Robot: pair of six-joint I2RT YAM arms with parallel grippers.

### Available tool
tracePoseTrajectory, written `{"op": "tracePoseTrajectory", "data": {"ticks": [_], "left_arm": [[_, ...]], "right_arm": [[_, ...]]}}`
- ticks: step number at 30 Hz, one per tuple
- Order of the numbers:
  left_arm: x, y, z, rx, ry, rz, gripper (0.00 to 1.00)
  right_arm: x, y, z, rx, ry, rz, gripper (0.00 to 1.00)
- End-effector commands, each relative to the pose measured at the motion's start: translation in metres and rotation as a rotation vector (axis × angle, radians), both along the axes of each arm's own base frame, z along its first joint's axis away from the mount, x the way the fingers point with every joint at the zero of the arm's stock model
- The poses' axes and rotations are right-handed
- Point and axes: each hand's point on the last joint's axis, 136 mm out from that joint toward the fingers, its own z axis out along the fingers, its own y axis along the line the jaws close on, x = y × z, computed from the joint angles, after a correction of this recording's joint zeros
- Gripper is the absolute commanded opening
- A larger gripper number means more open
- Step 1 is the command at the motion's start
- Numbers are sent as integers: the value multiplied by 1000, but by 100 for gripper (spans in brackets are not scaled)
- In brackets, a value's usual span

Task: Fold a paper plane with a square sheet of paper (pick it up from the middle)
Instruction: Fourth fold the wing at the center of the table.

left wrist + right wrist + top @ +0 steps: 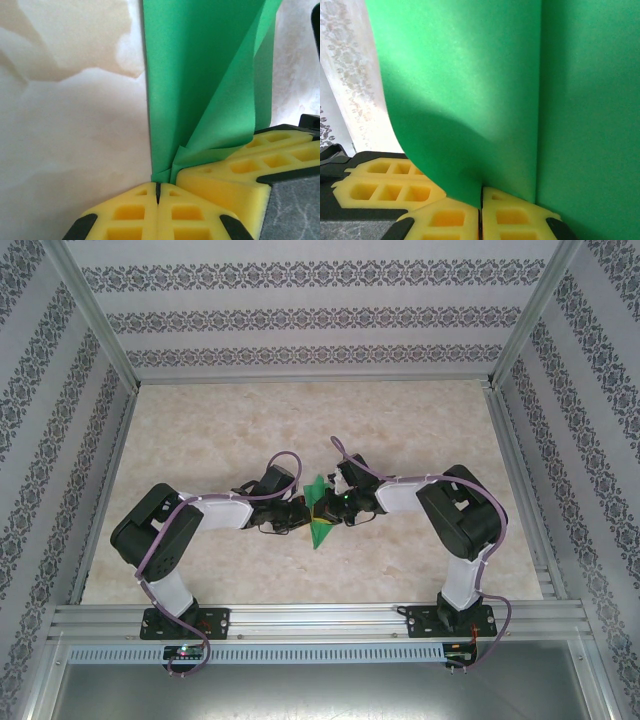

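Patterned wallpaper walls (300, 320) close in a pale, marble-look table (420, 430), and your two arms meet just short of its middle, a little toward the near edge. Between them stands the square sheet of thin bright green paper (318, 510), already partly folded and held more or less on edge. Whether its lower tip touches the table you cannot tell from above.

Both sets of jaws are together and clamped on the paper. On the left arm (215, 508) the yellow pads (135, 212) pinch the bottom corner, where a diagonal flap (220, 100) runs up over a flat layer (165, 75). The right arm (460, 510) pinches just beside it, its own pads (510, 215) closed on the sheet (470, 75), which bows away to one side.

The step in hand looks like setting a crease while both arms share the sheet. To do it well:

- Move the two arms as one; any pull apart will likely tear such thin paper between grips this close.
- Watch the small bunching of layers just above the left pads; ease it flat before you press, or the crease will probably run crooked.
- Line the flap's edge against the straight fold before committing.
- Release one side only once the other grip is firm.
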Motion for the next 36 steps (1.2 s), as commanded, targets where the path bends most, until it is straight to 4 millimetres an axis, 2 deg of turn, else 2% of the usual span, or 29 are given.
{"op": "tracePoseTrajectory", "data": {"ticks": [1, 4, 13, 20, 27, 36], "left_arm": [[-7, 4, -9, 42, -4, -24, 0], [-7, 4, -4, 37, -12, -26, 0], [-3, 8, 30, 40, -84, -25, 0], [2, 21, 50, 92, -128, -13, 7], [19, 32, 62, 90, -150, 18, 17], [45, 29, 61, 29, -131, 18, 23]], "right_arm": [[4, 4, -8, -29, -6, -8, 9], [3, 3, -12, -43, 0, -4, 9], [0, -4, -19, -86, 3, 2, 13], [-1, -4, -16, -81, -5, 5, 24], [-1, -4, -11, -67, -21, 6, 34], [-3, -4, -4, -43, -45, 11, 36]]}}
